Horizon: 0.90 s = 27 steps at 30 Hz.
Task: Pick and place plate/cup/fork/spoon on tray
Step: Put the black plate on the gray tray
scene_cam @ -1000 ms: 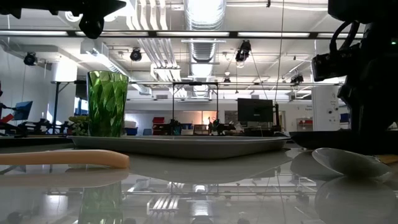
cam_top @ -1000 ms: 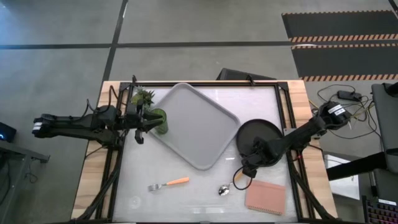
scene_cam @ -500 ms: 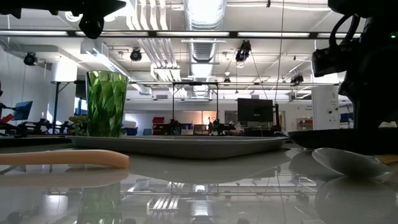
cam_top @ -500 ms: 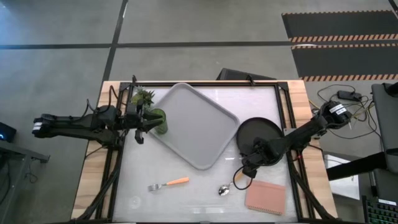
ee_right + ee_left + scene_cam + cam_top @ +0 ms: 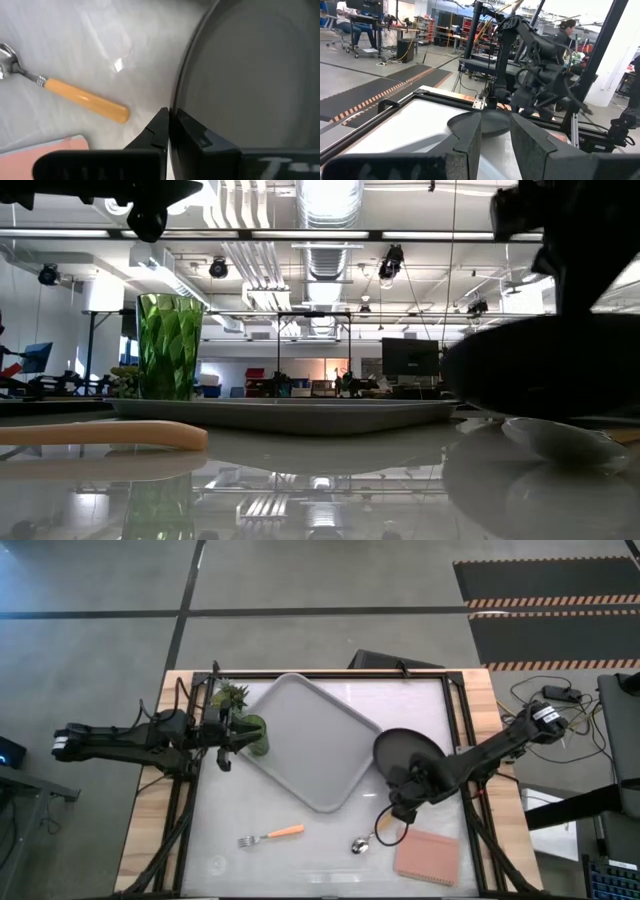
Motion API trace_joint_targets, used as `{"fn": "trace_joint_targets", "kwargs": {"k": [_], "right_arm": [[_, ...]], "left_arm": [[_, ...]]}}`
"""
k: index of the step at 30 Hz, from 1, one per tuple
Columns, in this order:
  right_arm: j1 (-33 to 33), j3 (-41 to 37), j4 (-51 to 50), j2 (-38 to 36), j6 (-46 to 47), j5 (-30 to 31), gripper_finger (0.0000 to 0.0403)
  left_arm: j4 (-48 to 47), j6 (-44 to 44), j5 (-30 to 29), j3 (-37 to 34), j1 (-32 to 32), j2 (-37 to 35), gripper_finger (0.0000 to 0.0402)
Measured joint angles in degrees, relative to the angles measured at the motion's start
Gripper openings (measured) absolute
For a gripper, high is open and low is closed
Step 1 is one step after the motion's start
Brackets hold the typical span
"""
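Two arms reach in from opposite sides of the table. At the left, the left gripper (image 5: 232, 734) hovers by the cup (image 5: 254, 733), a green tumbler standing on the left corner of the tray (image 5: 320, 755), just beside a small spiky potted plant (image 5: 231, 696); from overhead it looks to be at the cup, but whether its fingers (image 5: 470, 137) press the glass I cannot tell, and the left wrist view shows them only partly apart with nothing visible between them. The grey tray lies skewed across the middle of the table, otherwise bare. Near the front edge lies the fork (image 5: 270, 834), orange handle pointing right, and further right the spoon (image 5: 366, 841), whose bowl sits close to a pink pad (image 5: 427, 858). Right of the tray, the right gripper (image 5: 402, 802) is clamped on the near rim of the dark plate (image 5: 405, 752), fingers (image 5: 159, 129) pinched together over the edge. In the low view the plate (image 5: 545, 365) hangs tilted, above the table.
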Motion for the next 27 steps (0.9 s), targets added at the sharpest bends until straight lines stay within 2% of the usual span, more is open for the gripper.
{"fn": "trace_joint_targets", "kwargs": {"k": [6,10,16,27], "right_arm": [[-0.49,6.0,-2.89,0.02,-1.38,3.4,0.0011],[-0.79,6.99,-3.07,0.02,-1.38,3.52,0.0009],[-0.74,7.56,-2.53,0.04,-2.93,7.56,0.0009],[-2.42,7.53,6.29,0.59,-10.88,13.92,0.0009]], "left_arm": [[0.0,0.0,0.0,0.0,0.0,0.12,0.0085],[0.0,0.0,0.0,0.0,0.0,0.07,0.0085],[0.02,0.0,0.0,0.02,0.0,-0.02,0.0085],[0.04,0.01,-0.01,0.02,0.0,-0.02,0.0085]]}}
